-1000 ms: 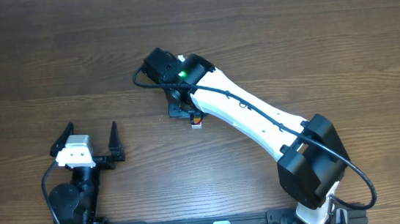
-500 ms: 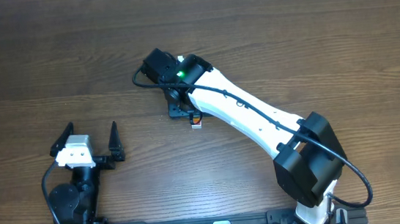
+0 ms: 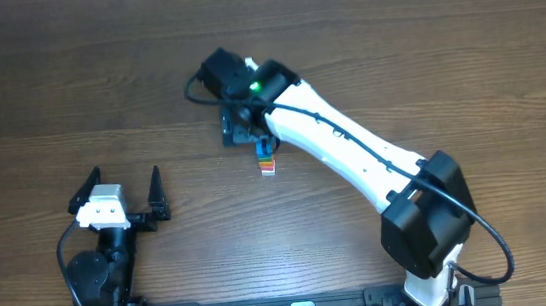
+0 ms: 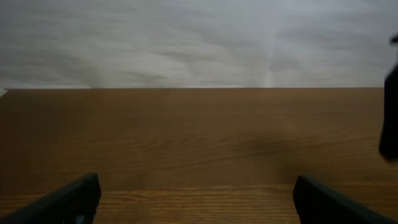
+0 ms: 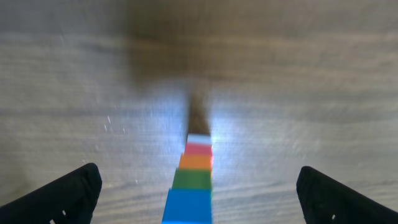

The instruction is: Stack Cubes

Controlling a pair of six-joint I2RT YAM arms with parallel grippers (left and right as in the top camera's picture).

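Observation:
A stack of small cubes (image 3: 267, 159) stands on the wooden table near its middle. From above, the right wrist view shows it as a column (image 5: 194, 180): blue on top, then green, orange, red and white at the base. My right gripper (image 5: 194, 199) hangs open above the stack, its fingers (image 5: 56, 196) wide apart on either side and touching nothing. In the top view that gripper (image 3: 238, 126) sits just beyond the stack. My left gripper (image 3: 125, 185) rests open near the left arm's base, far from the cubes, with nothing between its fingers (image 4: 62, 202).
The table (image 3: 424, 48) is bare wood all around the stack. A pale wall (image 4: 186, 37) rises past the table's far edge in the left wrist view.
The right gripper has risen and drawn back off the stack, uncovering the blue and green cubes. The left arm has not moved.

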